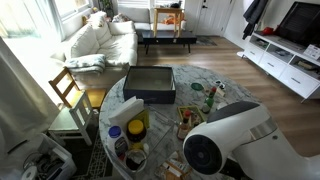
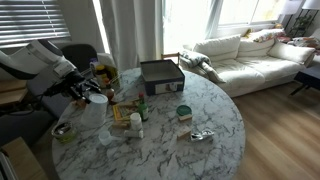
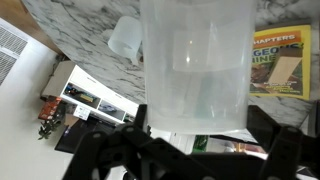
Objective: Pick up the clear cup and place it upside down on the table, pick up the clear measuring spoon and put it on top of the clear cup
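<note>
Between the jaws, wrist view: the clear cup [image 3: 195,65] fills the middle of the shot, whitish and see-through, plain sides.
Claw [image 3: 203,138]: released. The dark jaws stand wide on either side of the cup's near end and aren't squeezing it.
Cup position: right by the edge of the table [image 3: 90,25], with the marble top showing behind it. Honestly can't tell which way up it is, or whether it's resting on the marble.
Neighbours: a small clear plastic piece [image 3: 125,40] lies on the marble just beside the cup, and a yellow-green book cover [image 3: 282,60] is on the other side.
Past the table edge: a white shelf unit [image 3: 95,100], lower down.
Arm, in an exterior view: the big white arm [image 1: 235,135] fills the lower corner and hides the claw, so no read on the jaws here.
Table stuff: a dark box [image 1: 150,83] sits at the table's far edge, a green bottle [image 1: 210,97] is near the arm, and a yellow-topped jar [image 1: 136,127] is by the near edge.
Cup: can't pick it out here.
Room: a wooden chair [image 1: 68,88] is pulled up to the table, with a pale sofa [image 1: 100,40] beyond.
Arm, in an exterior view: it comes in from the side [image 2: 40,60], with the claw over the cluttered table edge [image 2: 88,92].
Jaws: spread wide open here.
Cup: in plain sight by the claw.
Dark box: at the table's far edge again [image 2: 160,75], well apart from the claw.
</note>
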